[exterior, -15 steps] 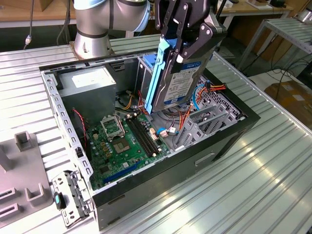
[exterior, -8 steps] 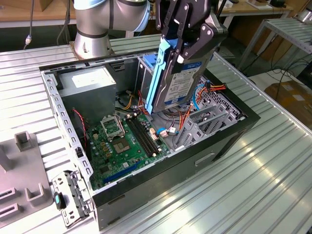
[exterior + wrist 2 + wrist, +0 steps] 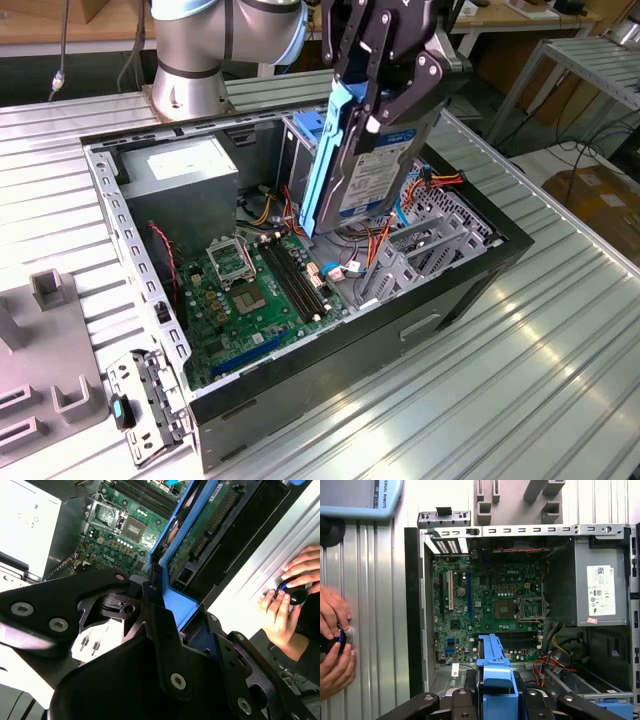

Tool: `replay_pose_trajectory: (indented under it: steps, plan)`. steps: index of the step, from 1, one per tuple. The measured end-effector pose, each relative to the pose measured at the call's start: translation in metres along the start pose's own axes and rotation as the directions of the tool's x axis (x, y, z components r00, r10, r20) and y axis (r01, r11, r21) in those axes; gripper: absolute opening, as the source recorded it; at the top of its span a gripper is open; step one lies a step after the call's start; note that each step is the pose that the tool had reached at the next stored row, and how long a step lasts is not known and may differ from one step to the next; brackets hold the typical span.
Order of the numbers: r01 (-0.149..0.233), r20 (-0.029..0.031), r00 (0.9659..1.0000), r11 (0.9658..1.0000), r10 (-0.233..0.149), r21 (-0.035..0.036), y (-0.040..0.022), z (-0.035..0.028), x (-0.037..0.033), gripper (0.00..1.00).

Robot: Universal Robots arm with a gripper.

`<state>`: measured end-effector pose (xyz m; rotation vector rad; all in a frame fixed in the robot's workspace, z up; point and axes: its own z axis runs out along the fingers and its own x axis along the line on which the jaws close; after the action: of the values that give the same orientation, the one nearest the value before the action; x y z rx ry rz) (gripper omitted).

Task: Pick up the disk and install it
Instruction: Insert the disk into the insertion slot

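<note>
Exterior view, its left to its right: a grey fixture plate (image 3: 45,350) is lying on the ribbed worktop (image 3: 540,380) at about 9 o'clock of the open computer case (image 3: 300,370). Inside the case, the grey power supply (image 3: 180,170) is sitting at 11 o'clock of the motherboard (image 3: 250,290). The disk (image 3: 368,185) is hanging on edge, tilted, over the case interior at about 2 o'clock of the motherboard. The gripper (image 3: 378,95) is holding it, fingers clamped on its upper end. First wrist view: a person's hands (image 3: 332,640) are cupping a small black device on the worktop.
</note>
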<state>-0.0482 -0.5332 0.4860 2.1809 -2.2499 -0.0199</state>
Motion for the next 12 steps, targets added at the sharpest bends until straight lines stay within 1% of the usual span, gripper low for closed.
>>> replay_pose_trajectory:
  steps: [6,8,10,12]
  plan:
    - [0.000,0.0000,1.0000,1.0000,0.000,0.0000,-0.0003,0.0001,0.0091,0.37]
    - [0.000,0.0000,1.0000,1.0000,0.000,0.0000,-0.0013,0.0000,0.0107,0.37]
    - [0.000,0.0001,1.0000,1.0000,0.000,0.0000,-0.0049,0.0000,0.0114,0.37]
    - [0.000,-0.0001,1.0000,1.0000,0.000,0.0000,-0.0108,-0.0001,0.0117,0.37]
